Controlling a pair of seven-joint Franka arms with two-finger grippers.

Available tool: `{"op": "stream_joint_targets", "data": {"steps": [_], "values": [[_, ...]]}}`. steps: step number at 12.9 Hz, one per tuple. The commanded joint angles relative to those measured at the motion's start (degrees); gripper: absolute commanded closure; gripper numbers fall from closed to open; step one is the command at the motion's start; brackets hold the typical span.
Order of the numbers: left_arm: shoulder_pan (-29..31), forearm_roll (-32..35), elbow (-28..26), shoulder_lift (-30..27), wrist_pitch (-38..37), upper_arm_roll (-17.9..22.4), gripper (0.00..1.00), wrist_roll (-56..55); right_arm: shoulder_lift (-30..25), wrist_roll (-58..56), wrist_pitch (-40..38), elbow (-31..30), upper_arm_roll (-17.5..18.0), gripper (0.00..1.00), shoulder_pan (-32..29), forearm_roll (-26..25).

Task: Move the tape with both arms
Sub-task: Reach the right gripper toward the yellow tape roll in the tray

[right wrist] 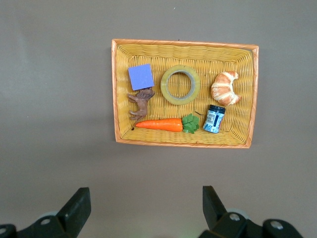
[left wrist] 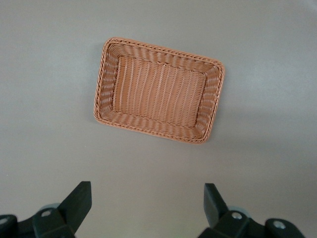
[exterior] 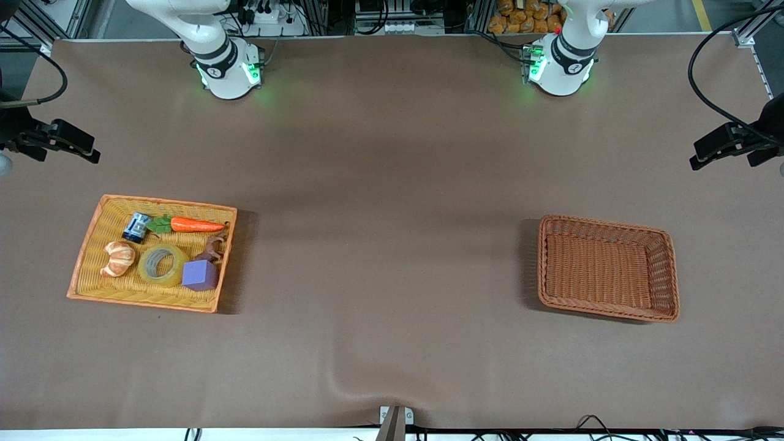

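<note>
Toward the right arm's end of the table, the tape [exterior: 162,264] is lying flat in the yellow basket [exterior: 86,257] — wedged between the croissant [exterior: 119,258] and the purple cube [exterior: 200,275], with the carrot [exterior: 196,225] farther from the front camera. The right gripper [right wrist: 143,210] is being held high over the table beside that basket, fingers spread and empty, probably so the whole load is being kept in sight. The left gripper [left wrist: 147,208] is likewise being held released over the table by the brown basket [left wrist: 159,49] — which is being left empty, apparently to receive the roll.
</note>
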Motion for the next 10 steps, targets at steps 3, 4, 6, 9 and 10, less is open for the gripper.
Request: {"op": "stream_joint_targets", "data": {"steps": [3, 4, 6, 9, 10], "values": [[0.18, 0.40, 1.51, 0.45, -1.24, 0.17, 0.00, 1.13, 0.08, -0.31, -1.07, 1.22, 0.36, 0.00, -3.54, 0.36], [0.26, 0.22, 1.60, 0.45, -1.24, 0.08, 0.00, 1.22, 0.08, -0.31, -1.07, 1.22, 0.45, 0.00, -3.45, 0.44], [0.18, 0.39, 1.51, 0.37, -1.24, 0.08, 0.00, 1.65, 0.25, 0.12, -0.98, 1.22, 0.45, 0.00, -3.36, 0.36], [-0.09, 0.31, 0.20, -0.34, -1.76, -3.15, 0.00, 2.80, 2.35, -0.05, -0.37, 1.92, 0.54, 0.00, -3.10, -1.31], [0.00, 0.39, -0.24, -0.42, -1.76, -3.69, 0.00, 2.62, 3.41, 0.04, -0.19, 2.36, 0.54, 0.00, -3.10, -2.18]]}}
